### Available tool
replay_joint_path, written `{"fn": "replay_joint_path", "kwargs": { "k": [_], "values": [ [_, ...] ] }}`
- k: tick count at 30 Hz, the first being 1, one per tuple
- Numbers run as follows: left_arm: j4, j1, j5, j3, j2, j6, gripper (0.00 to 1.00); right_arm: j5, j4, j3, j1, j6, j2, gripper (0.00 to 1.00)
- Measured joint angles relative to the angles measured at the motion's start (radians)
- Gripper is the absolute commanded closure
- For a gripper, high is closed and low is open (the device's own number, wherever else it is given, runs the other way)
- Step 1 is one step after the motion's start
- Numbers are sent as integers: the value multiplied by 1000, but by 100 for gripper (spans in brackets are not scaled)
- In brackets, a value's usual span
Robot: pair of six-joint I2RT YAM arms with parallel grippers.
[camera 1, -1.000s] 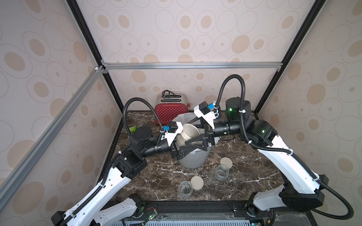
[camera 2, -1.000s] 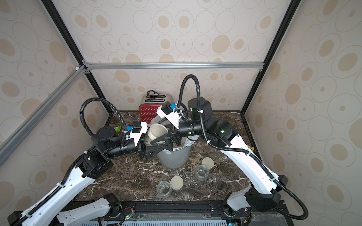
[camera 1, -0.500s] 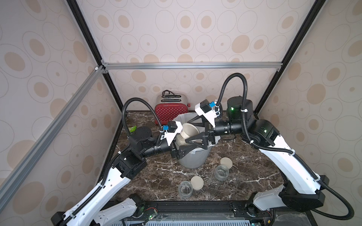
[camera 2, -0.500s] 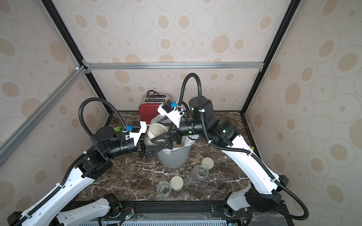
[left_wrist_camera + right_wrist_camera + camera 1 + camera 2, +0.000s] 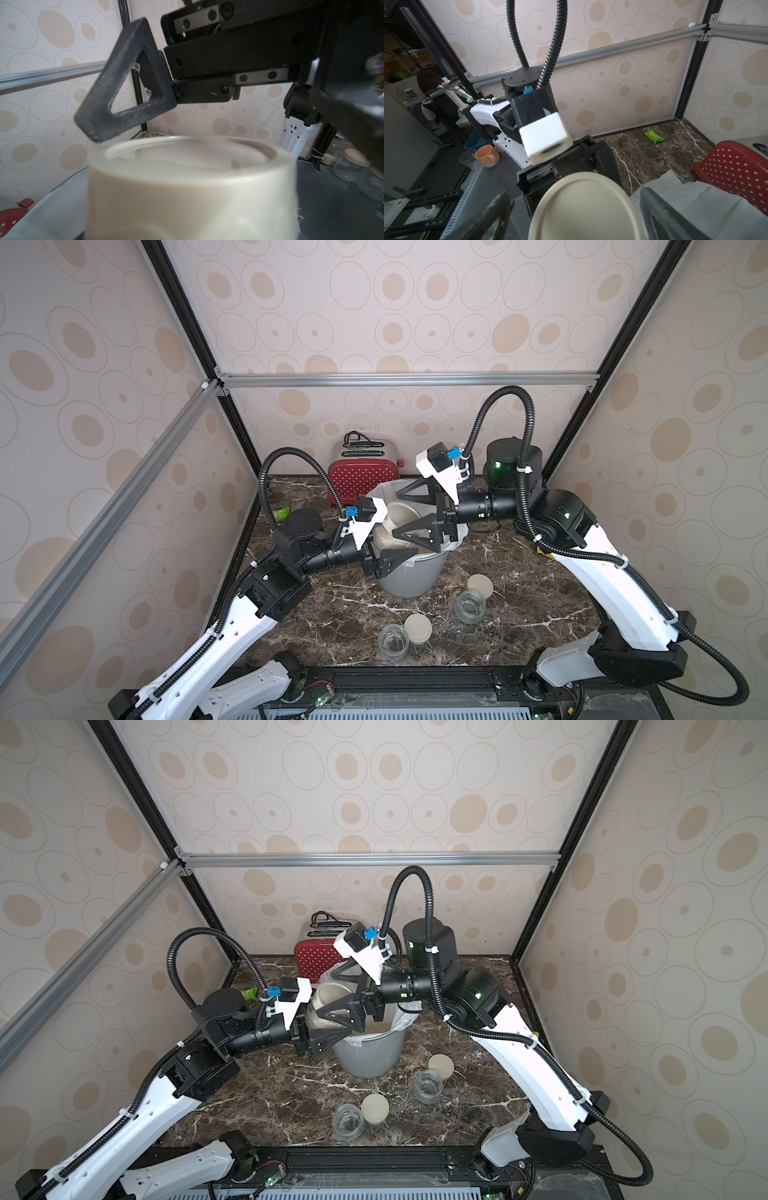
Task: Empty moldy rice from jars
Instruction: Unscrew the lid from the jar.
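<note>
Over the lined bin (image 5: 411, 578), my left hand (image 5: 380, 543) is clenched on the capped jar (image 5: 377, 536). It holds the jar tilted, with the beige lid (image 5: 401, 516) turned toward my right hand (image 5: 412, 512). My right hand is released, its jaws spread wide on either side of the lid. In the right wrist view the lid sits between them, and I cannot tell whether either one touches it.

On the tabletop (image 5: 332, 614) near the bin stand two open jars (image 5: 392, 641), both looking empty, each with a loose lid (image 5: 417, 627) just beside it. So I judge that I am uncapping the third and last jar. I cannot make out the moldy rice; I take it to be sealed inside the jar I hold.

Next I need to close my right hand squarely on the lid's rim and twist while my left hand holds firm. The mouth should stay over the bin so nothing spills onto the tabletop.
</note>
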Motion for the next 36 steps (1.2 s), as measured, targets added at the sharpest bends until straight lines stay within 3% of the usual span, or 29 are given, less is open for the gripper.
{"fn": "replay_joint_path", "kwargs": {
  "k": [7,16,30,36],
  "values": [
    [-39,0,-66,0,-2,40,56,149,-8,-1,2,141,-24,1],
    [-92,0,-113,0,4,100,56,291,-58,-116,67,246,-135,1],
    [-98,0,-117,0,13,113,57,345,-27,-177,82,326,-96,1],
    [-101,0,-117,0,11,116,57,325,-4,-177,80,336,-72,23]
  ]
}}
